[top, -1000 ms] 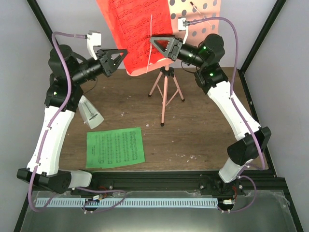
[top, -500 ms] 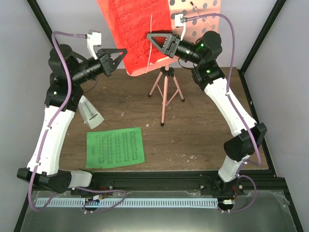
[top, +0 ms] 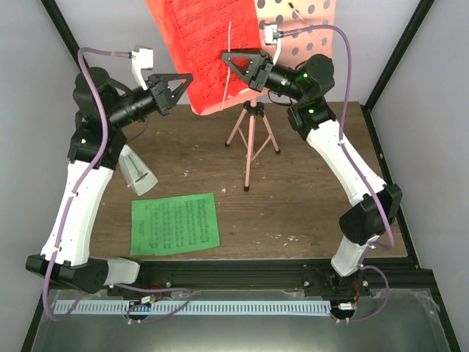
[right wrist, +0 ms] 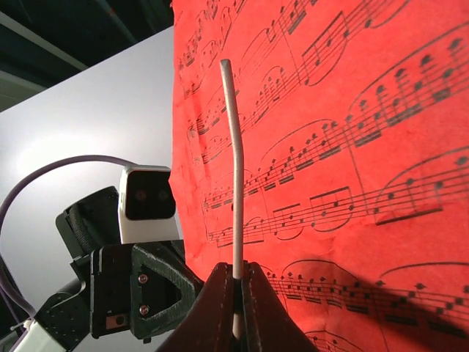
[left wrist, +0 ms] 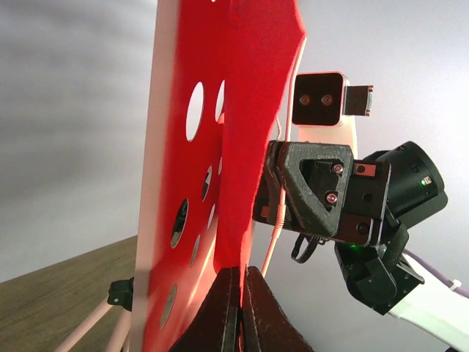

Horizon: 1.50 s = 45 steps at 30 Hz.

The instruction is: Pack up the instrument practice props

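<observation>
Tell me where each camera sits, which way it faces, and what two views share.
Top external: above and behind the arms, looking down at the table; both arms show, bases at bottom.
Left wrist: on the left arm, facing the red sheet edge-on; left gripper shows, shut on it.
Right wrist: on the right arm, facing the sheet's printed face; right gripper shows, shut on a thin white wire.
Shared: each wrist view shows the other gripper; all show the red sheet.
</observation>
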Each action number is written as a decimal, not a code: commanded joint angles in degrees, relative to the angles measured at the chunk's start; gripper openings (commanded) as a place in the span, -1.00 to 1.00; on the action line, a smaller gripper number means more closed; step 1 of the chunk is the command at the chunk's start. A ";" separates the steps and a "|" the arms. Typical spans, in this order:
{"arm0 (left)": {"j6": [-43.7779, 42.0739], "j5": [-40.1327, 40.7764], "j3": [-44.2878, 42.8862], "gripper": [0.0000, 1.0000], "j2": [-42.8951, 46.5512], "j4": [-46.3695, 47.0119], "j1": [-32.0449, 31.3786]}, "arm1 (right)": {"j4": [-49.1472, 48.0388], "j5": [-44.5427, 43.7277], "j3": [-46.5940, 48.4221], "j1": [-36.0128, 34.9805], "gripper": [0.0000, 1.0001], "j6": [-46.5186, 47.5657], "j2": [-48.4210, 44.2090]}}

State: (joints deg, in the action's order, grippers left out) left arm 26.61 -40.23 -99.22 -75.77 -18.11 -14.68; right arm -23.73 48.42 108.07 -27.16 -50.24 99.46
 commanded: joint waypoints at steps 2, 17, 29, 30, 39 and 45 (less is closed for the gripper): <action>0.67 0.96 0.31 -1.00 1.98 1.94 -0.10 | -2.95 0.27 -1.26 -0.22 -0.99 0.33 -1.17; 17.91 -0.86 25.75 -1.00 16.74 18.81 18.15 | -3.44 -2.06 -3.24 -0.18 -0.99 -0.07 -1.32; 18.26 4.12 51.97 -1.00 31.38 11.57 20.39 | -4.10 -2.60 -4.34 -0.02 -0.53 -0.08 -2.11; 18.41 4.07 53.49 -1.00 32.25 11.45 20.39 | -4.31 -2.65 -4.54 0.00 -0.49 -0.04 -2.22; 11.67 0.04 62.42 -1.00 33.65 3.21 20.31 | -4.27 -3.80 -10.27 0.35 0.03 3.19 -7.33; 4.54 -3.73 66.11 -1.00 29.42 -1.88 20.02 | -2.11 -5.31 -16.64 0.51 0.64 7.45 -12.85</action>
State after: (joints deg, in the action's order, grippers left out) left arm 37.41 -40.71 -35.05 -44.64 -15.05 5.48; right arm -26.50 44.25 93.73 -26.92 -46.37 91.05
